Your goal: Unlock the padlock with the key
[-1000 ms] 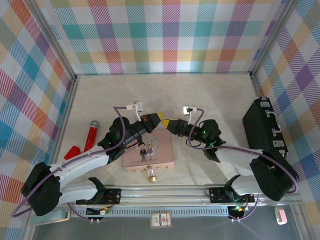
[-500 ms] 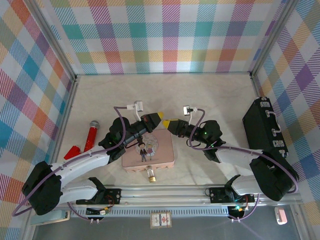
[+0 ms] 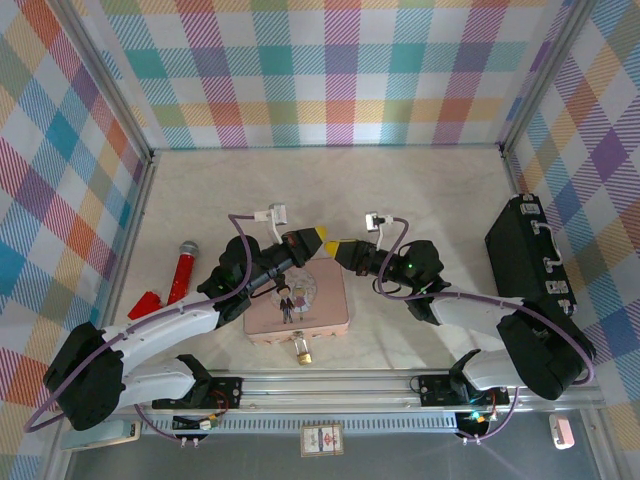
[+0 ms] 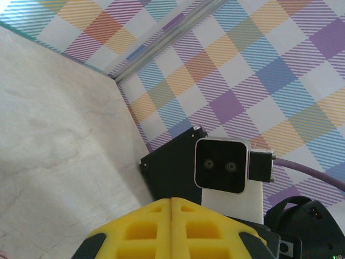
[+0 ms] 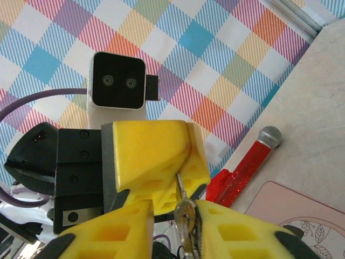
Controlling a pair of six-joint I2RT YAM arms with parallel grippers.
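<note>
Holding the key: my left gripper. In the right wrist view the two yellow fingers are open around the key [image 5: 181,190], with the silvery head between them and the thin blade poking out past the tips.
Holding pincer: my left gripper [image 4: 171,216] has its fingers pressed flat together. Its own wrist view shows just a seam between the yellow pads.
Blade end: it reaches the tip of the left gripper's fingers. They pinch it.
Arms: from overhead I see the two grippers tip to tip, almost meeting, over the far edge of the pink tin [image 3: 310,312].
Lock: the padlock [image 3: 301,347] lies on the table [image 3: 420,180] just beside the tin's near edge. Its brass body points toward the arm bases and its silvery shackle toward the tin. It is well apart from both grippers.
Left side: a red toy microphone [image 3: 182,270] lies on the table beside my left arm.
Right side: a black case [image 3: 525,255] sits along the right wall, beyond my right arm.
</note>
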